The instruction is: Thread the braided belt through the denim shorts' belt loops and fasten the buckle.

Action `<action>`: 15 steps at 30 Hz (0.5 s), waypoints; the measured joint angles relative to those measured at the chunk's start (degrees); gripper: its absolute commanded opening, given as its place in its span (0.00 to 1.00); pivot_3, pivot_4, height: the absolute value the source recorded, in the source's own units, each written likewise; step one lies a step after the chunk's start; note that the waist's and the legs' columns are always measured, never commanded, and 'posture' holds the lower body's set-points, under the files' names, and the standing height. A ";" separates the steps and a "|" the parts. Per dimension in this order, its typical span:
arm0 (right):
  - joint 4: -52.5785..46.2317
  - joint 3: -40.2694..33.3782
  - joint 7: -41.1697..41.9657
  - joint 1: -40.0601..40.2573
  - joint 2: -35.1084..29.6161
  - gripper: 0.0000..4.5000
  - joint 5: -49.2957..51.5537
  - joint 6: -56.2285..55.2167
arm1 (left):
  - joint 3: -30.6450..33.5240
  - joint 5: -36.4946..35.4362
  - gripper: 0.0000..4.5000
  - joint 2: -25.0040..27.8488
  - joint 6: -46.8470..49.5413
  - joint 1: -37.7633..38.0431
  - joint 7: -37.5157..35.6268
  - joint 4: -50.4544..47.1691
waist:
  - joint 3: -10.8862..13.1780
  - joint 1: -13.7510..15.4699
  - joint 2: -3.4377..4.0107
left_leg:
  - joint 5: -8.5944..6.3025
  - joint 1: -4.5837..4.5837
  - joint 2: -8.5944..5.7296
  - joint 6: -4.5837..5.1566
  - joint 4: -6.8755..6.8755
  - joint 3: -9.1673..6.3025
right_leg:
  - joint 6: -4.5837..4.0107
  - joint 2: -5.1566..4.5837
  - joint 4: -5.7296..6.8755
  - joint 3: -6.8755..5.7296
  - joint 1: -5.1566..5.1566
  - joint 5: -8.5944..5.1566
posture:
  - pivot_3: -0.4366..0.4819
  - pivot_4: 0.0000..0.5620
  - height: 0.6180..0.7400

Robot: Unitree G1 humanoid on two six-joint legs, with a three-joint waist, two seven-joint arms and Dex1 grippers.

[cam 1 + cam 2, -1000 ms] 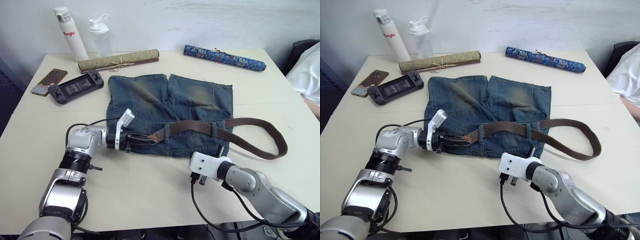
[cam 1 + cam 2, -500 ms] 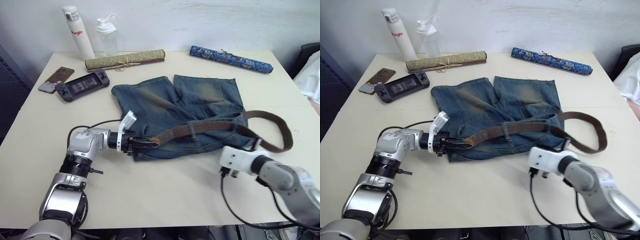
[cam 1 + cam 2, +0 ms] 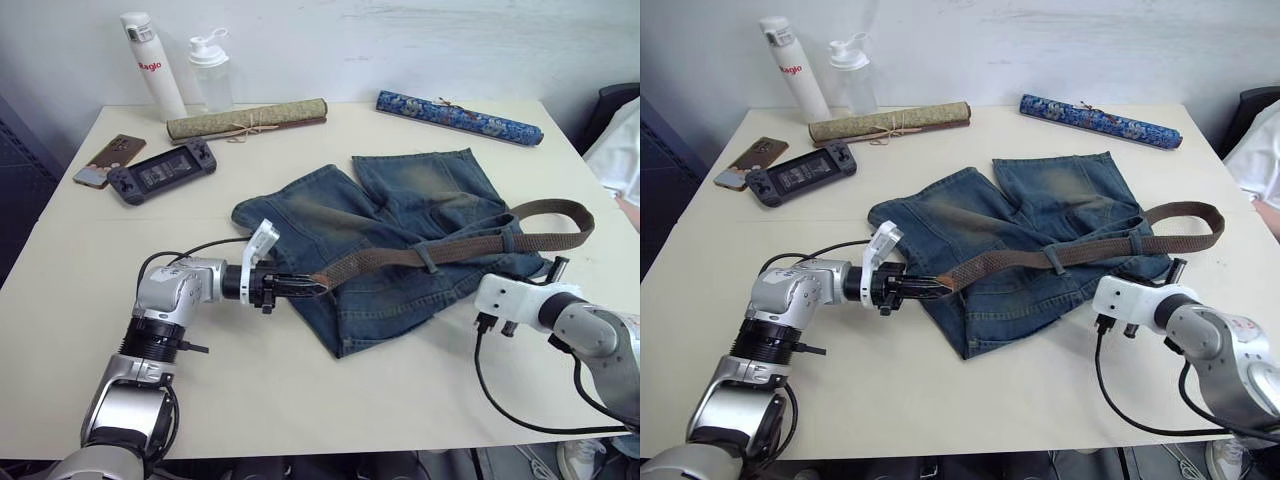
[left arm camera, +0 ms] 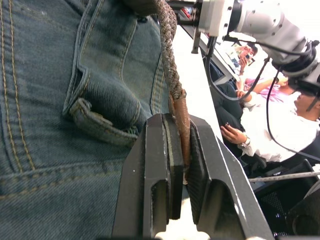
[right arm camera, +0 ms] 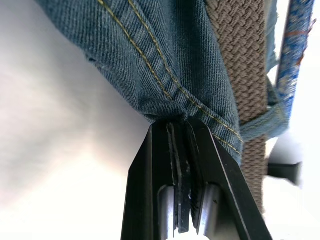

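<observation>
Around the bench's middle: left claw clamped on tan leather tip of olive-brown braided belt; right claw pinched shut on waistband edge of faded blue denim shorts. Mid-bench, shorts rumpled, belt threaded through a belt loop, looping toward right edge.

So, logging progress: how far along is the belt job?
Done: the braided belt passes under a belt loop on the denim shorts. In hand: left hand pinches the leather tip; right hand pinches the shorts' edge. Left: fastening.
</observation>
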 measured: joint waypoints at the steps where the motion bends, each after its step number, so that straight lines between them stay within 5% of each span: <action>1: -0.05 -0.03 0.15 -0.05 0.81 0.17 0.12 0.28 | 0.00 -0.09 0.00 -0.08 0.06 0.00 0.15 -0.02 | 0.00 -0.04 0.00 | 0.00 0.00 0.00 0.00 0.01 0.00 | 0.00 0.00 0.01 0.00 0.00 0.00 | 0.48 0.27 0.97; 7: -7.06 -11.21 7.25 0.28 5.42 0.74 11.18 8.71 | 0.26 -1.40 0.00 -0.30 0.87 0.70 1.14 -2.29 | 0.03 -0.03 0.05 | 0.00 0.00 0.01 -0.01 -0.01 -0.01 | 0.00 0.02 0.02 0.01 0.00 0.00 | 0.48 0.27 0.97; 15: -19.39 -33.64 23.03 -3.96 8.82 0.74 47.37 39.07 | 2.35 -3.46 0.00 0.60 2.91 3.13 3.83 -6.23 | 0.03 -0.17 0.05 | -0.02 0.03 0.10 0.03 -0.02 -0.19 | -0.01 -0.21 0.00 0.03 0.11 0.00 | 0.48 0.27 0.97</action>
